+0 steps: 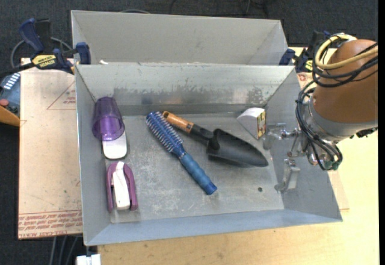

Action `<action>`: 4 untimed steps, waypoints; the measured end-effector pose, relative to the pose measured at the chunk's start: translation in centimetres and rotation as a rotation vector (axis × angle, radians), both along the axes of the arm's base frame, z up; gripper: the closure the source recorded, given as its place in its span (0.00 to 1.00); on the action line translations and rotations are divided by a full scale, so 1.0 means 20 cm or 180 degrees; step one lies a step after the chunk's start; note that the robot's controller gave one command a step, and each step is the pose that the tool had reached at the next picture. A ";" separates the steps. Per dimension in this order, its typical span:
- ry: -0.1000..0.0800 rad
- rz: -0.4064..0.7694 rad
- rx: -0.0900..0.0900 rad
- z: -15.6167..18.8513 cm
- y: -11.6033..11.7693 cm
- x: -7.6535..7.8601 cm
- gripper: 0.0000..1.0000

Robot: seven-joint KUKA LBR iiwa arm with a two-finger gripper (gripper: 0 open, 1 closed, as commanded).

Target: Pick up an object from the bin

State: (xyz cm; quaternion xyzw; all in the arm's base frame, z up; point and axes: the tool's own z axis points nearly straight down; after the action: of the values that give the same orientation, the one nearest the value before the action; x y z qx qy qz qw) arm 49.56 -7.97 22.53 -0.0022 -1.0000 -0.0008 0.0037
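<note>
Five things in the bin (240, 200), one of each, so let's count them off. Down the left side, a purple-and-white bottle (108, 128) lies with its purple end toward the back wall. Just below it is a purple-and-white stapler (121, 187), close to the front left corner. In the middle a blue brush (180, 152) runs on a slant, bristles up-left, handle pointing down-right. Just beside it, to the right, lies a black scoop (236, 150) with a brown handle, handle up-left near the brush's head, blade toward the right. Fifth, a small white-and-yellow pack (254, 119) is tucked near the back right corner, just above the scoop's blade.

Now the arm (346, 86): it comes in from the right, its orange cover and a bundle of cables hanging over the bin's right rim. The gripper (277, 161) sits low along the right wall, over bare floor. The fingers (287, 178) stand apart, one toward the back and one toward the front, and there's nothing between them. Nothing is picked.

Nearest to the gripper is the pack, right beside the back finger, and the scoop's blade tip is just left of the gap between the fingers. The brush is farther left, and the bottle and stapler are well apart from it across the bin.
</note>
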 end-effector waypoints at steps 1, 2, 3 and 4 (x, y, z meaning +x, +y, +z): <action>-0.0027 0.0013 -0.0004 0.02 0.00 0.01 0.00; -0.0027 0.0323 0.0000 -0.40 0.09 0.19 0.00; -0.0034 -0.0167 -0.0003 -0.49 0.16 0.31 1.00; -0.0034 -0.0167 -0.0003 -0.49 0.16 0.31 1.00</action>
State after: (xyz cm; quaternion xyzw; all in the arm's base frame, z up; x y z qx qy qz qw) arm 55.77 -4.75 12.66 -0.0285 -0.9996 -0.0004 -0.0016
